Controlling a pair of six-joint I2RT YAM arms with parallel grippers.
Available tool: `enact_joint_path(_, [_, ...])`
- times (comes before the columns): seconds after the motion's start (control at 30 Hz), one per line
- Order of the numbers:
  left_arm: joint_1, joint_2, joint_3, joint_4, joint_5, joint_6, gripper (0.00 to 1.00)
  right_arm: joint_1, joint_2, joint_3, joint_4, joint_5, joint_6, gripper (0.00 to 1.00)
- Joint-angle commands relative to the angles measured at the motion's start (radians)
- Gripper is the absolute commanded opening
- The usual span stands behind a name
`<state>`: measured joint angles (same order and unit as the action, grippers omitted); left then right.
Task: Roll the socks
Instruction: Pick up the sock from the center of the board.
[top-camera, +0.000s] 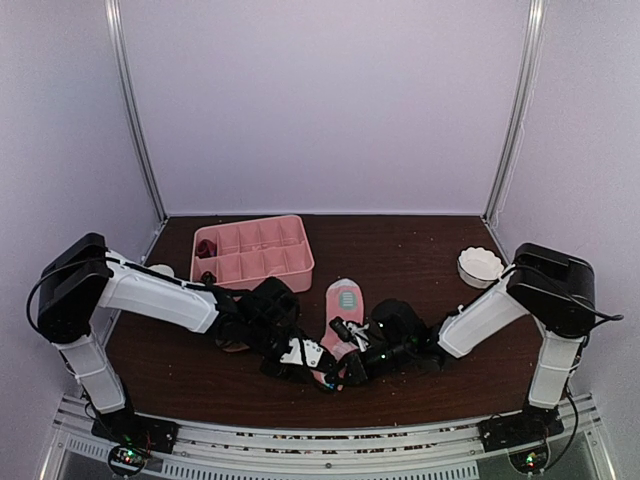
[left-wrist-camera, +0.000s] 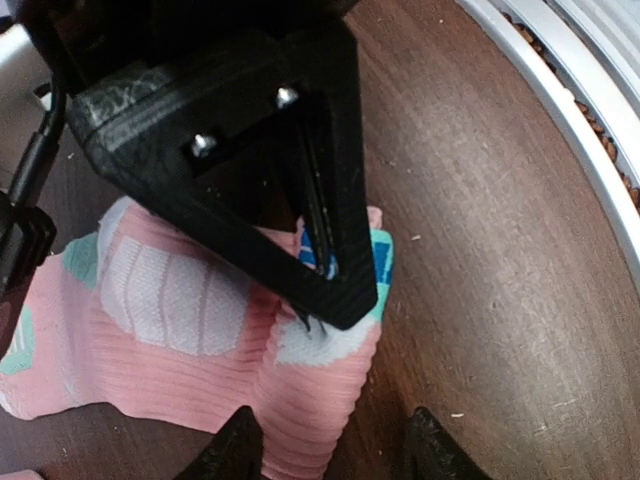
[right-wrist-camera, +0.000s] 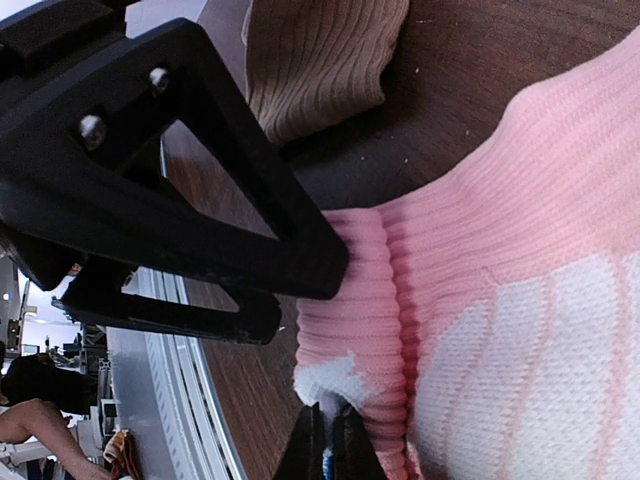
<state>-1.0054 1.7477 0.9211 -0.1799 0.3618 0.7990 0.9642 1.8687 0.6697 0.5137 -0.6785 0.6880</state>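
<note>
A pink sock (top-camera: 343, 300) with white and mint patches lies lengthwise on the table, its near end folded into a small roll (left-wrist-camera: 310, 400). My right gripper (right-wrist-camera: 330, 455) is shut on the white-patched edge of that roll. In the left wrist view it is the black triangular right gripper (left-wrist-camera: 260, 170), reaching in from above. My left gripper (left-wrist-camera: 335, 450) is open and straddles the rolled end. One fingertip (left-wrist-camera: 235, 445) is against the fabric and the other rests apart over bare wood. A tan ribbed sock (right-wrist-camera: 320, 60) lies just past the pink one.
A pink divided tray (top-camera: 252, 250) stands at the back left with a dark red bundle (top-camera: 205, 247) in one corner cell. A white bowl (top-camera: 480, 265) sits at the right. The metal rail (left-wrist-camera: 560, 90) at the table's near edge runs close to both grippers.
</note>
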Motion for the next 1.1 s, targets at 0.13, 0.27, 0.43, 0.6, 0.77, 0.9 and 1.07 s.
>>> enact_joint_path(0.13, [-0.013,0.059,0.027,-0.026,-0.012,0.057,0.38,-0.023,0.060,-0.066,-0.301,0.075,0.021,0.00])
enact_joint_path(0.27, [-0.015,0.090,0.048,-0.040,-0.035,0.059,0.38,-0.024,0.048,-0.064,-0.303,0.068,0.019,0.00])
enact_joint_path(0.43, [-0.016,0.135,0.102,-0.090,-0.048,0.057,0.32,-0.025,0.022,-0.076,-0.302,0.061,0.024,0.04])
enact_joint_path(0.6, [-0.018,0.153,0.133,-0.141,-0.033,0.033,0.10,-0.026,-0.015,-0.090,-0.317,0.081,0.024,0.22])
enact_joint_path(0.77, [-0.006,0.198,0.182,-0.236,0.038,-0.042,0.03,-0.025,-0.075,-0.119,-0.295,0.150,0.009,0.44])
enact_joint_path(0.9, [0.041,0.247,0.249,-0.339,0.157,-0.100,0.02,-0.026,-0.151,-0.168,-0.266,0.229,-0.001,0.54])
enact_joint_path(1.07, [0.087,0.326,0.334,-0.453,0.262,-0.136,0.02,-0.026,-0.296,-0.250,-0.244,0.372,-0.039,0.58])
